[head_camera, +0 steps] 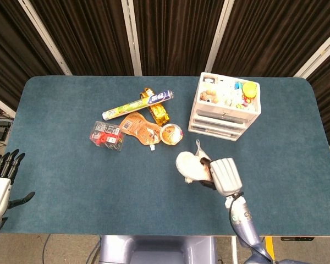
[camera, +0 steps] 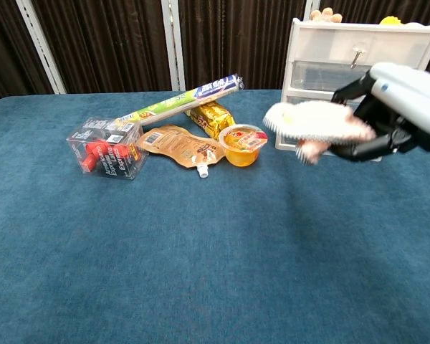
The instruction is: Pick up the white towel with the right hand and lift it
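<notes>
Room: dark pleated curtains with pale uprights run along the back; a blue-green felt table [head_camera: 71, 165] fills most of both views
Right hand [head_camera: 224, 175]: lower middle of the head view, right side of the chest view [camera: 401, 107]; fingers curled around the white towel, so it's clearly gripping it
White towel [head_camera: 190, 166]: bunched up and sticking out to the left of the hand; in the chest view [camera: 312, 122] it sits well above the table, in front of the drawers, a pinkish bit dangling underneath
Left hand [head_camera: 1, 184]: bottom left corner of the head view, off the table edge; fingers straight and apart, thumb out to the side, nothing in it
Drawer unit [head_camera: 224, 107]: white, three clear drawers, upper right of centre; small toys and a yellow thing on top
Clutter, upper left of centre: a long foil-type box [head_camera: 137, 104]; a gold packet [head_camera: 157, 113] touching it; a tan spout pouch [head_camera: 140, 129]; a jelly cup [head_camera: 171, 133] just beside the pouch; a clear box with red stuff inside [head_camera: 106, 136]
</notes>
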{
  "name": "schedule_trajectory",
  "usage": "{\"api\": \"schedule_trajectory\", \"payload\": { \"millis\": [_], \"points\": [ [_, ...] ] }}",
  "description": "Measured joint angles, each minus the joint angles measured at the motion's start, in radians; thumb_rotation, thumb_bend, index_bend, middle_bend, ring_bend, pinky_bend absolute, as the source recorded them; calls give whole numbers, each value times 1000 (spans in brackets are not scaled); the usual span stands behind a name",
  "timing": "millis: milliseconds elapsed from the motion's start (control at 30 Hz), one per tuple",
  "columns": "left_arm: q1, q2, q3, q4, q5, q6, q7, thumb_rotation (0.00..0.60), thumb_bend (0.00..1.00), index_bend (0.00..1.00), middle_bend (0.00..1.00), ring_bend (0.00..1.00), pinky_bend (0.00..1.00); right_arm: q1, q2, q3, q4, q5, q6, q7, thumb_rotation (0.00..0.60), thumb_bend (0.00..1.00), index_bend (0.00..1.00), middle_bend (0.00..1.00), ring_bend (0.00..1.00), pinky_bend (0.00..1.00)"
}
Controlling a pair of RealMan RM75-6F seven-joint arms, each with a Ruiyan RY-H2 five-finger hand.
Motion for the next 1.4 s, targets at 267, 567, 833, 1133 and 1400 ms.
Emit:
{"api": "schedule_trajectory", "payload": {
  "millis": [267,567,833,1133,1400],
  "points": [
    [1,-2,-1,2,5,7,-4,600,0,0,0,0,0,-9,6,92,-22,98,32,107,600,440,703,948,928,939],
    [1,-5,-3,2,-1,5,1,600,0,0,0,0,0,-22,22,181,-57,189,61,199,600,442,705,948,928,939],
    [2,-8,-3,1,-1,7,8,600,0,0,0,0,0,-24,35,182,-101,191,71,218,600,442,705,948,928,939],
    [3,-6,-1,4,6,10,4,600,0,0,0,0,0,-24,29,157,-127,174,87,202,600,442,705,948,928,939],
    [2,-8,-1,6,3,6,6,600,0,0,0,0,0,-13,30,178,-107,184,90,213,600,442,706,948,928,939]
  ]
}}
